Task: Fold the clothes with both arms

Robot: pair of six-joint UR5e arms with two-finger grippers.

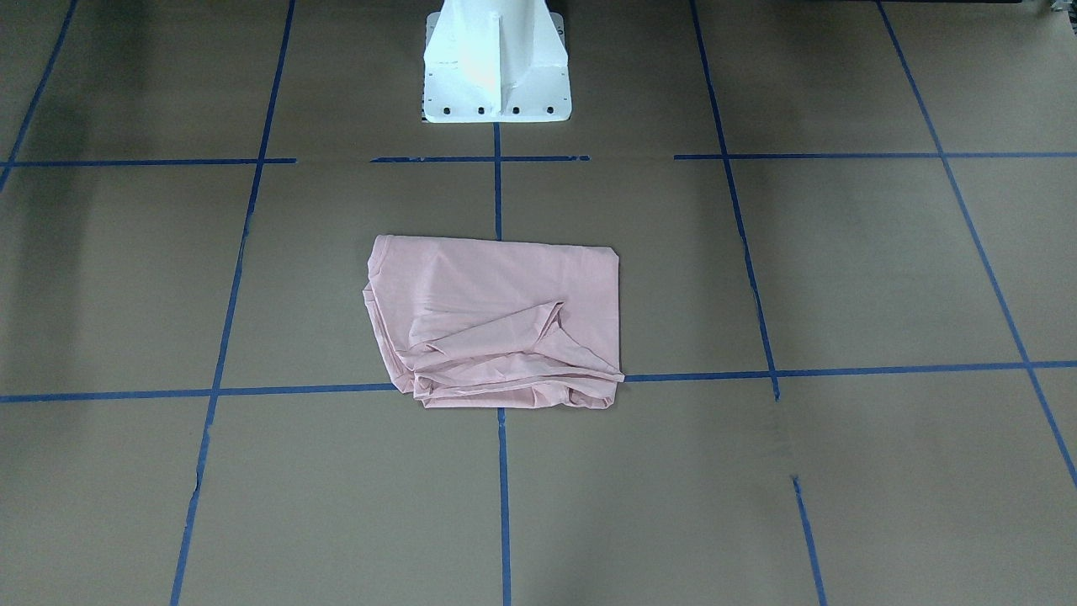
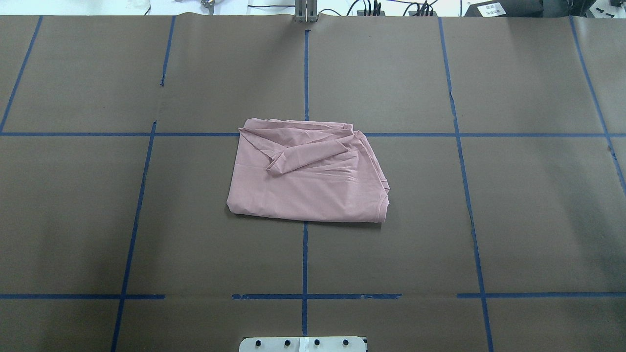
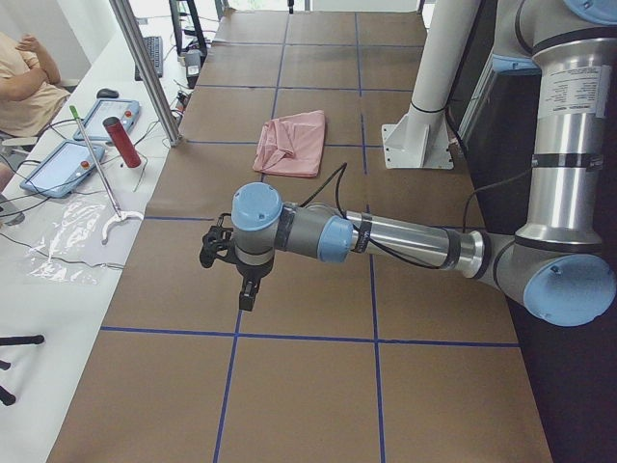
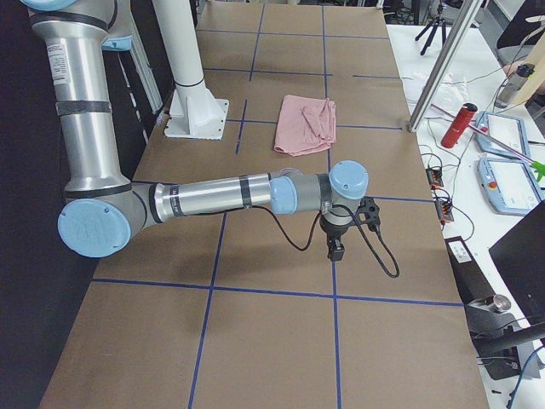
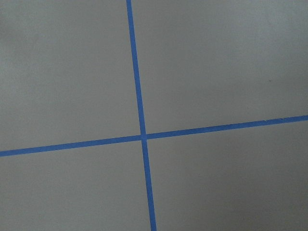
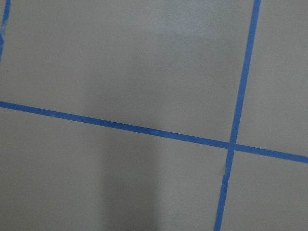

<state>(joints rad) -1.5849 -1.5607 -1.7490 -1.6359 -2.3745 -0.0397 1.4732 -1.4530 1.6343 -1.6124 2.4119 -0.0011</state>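
The pale pink T-shirt (image 1: 496, 320) lies folded into a rough rectangle at the table's centre, with a loose flap and bunched layers along its far edge in the overhead view (image 2: 308, 176). Its print is hidden. It also shows in the left view (image 3: 292, 145) and the right view (image 4: 306, 123). My left gripper (image 3: 248, 289) hangs over bare table, far from the shirt. My right gripper (image 4: 336, 250) does the same at the other end. Both show only in side views, so I cannot tell whether they are open or shut. The wrist views show only brown paper and blue tape.
The white pedestal base (image 1: 496, 76) stands behind the shirt. Blue tape lines (image 2: 304, 73) grid the brown table cover. A side bench holds tablets and a red bottle (image 3: 122, 142), beside a metal post (image 3: 145, 68). A seated person (image 3: 24, 72) is at that bench.
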